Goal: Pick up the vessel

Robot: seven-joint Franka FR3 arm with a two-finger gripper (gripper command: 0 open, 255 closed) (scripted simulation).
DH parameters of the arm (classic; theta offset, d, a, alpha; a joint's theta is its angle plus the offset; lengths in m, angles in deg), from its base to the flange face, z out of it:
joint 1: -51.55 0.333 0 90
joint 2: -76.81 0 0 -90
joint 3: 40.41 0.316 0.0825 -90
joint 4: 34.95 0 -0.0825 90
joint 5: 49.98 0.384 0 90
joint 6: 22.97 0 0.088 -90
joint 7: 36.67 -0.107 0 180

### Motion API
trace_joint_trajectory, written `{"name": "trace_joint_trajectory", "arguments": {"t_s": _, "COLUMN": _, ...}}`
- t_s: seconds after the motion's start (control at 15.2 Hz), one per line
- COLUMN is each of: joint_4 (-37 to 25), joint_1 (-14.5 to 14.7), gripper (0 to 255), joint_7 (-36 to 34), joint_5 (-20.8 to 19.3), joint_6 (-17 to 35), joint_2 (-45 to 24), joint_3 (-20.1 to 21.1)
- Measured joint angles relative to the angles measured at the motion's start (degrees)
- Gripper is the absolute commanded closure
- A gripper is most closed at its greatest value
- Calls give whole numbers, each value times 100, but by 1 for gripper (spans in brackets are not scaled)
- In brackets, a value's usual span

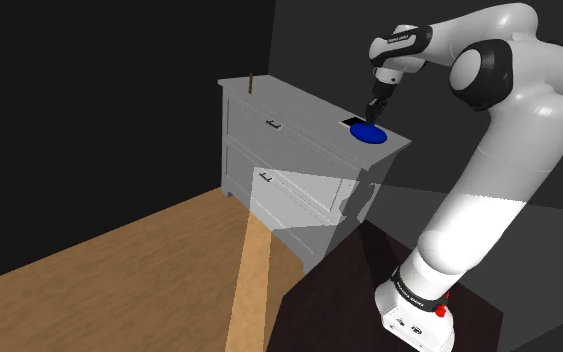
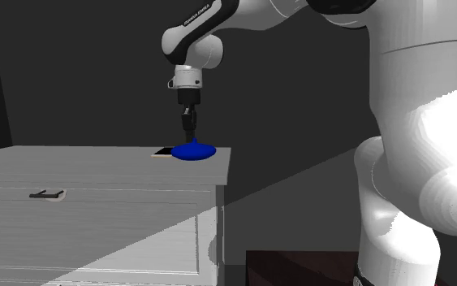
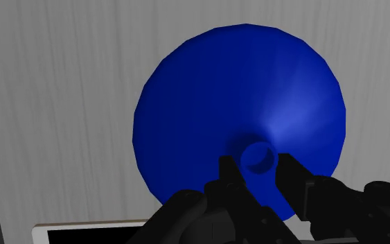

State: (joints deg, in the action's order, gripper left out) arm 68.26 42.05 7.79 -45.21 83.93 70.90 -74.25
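Where two fingers (image 3: 229, 173) clasp, one vessel (image 3: 235, 104) stands.

The vessel (image 1: 370, 133) is deep blue and plain: a wide, low, round body that slopes up like a shallow cone to a short narrow neck with an open mouth. It stands upright, its broad base flat on the pale grey dresser top (image 1: 289, 105), close to the near corner, right of centre in the upper part of the shoulder view and a little left of the middle in the second exterior view (image 2: 192, 151). Seen from above (image 3: 242, 104), its neck sits clasped between the fingers of the gripper (image 3: 258, 163).
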Motion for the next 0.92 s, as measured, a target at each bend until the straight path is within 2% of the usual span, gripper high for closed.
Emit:
{"name": "trace_joint_trajectory", "arguments": {"t_s": 0.4, "joint_4": -68, "joint_1": 5, "gripper": 255, "joint_7": -16, "joint_5": -19, "joint_6": -95, "joint_2": 24, "joint_3": 0}}
{"name": "trace_joint_trajectory", "arguments": {"t_s": 0.92, "joint_4": -639, "joint_1": -7, "gripper": 255, "joint_7": -43, "joint_5": -40, "joint_6": -679, "joint_2": 43, "joint_3": -11}}
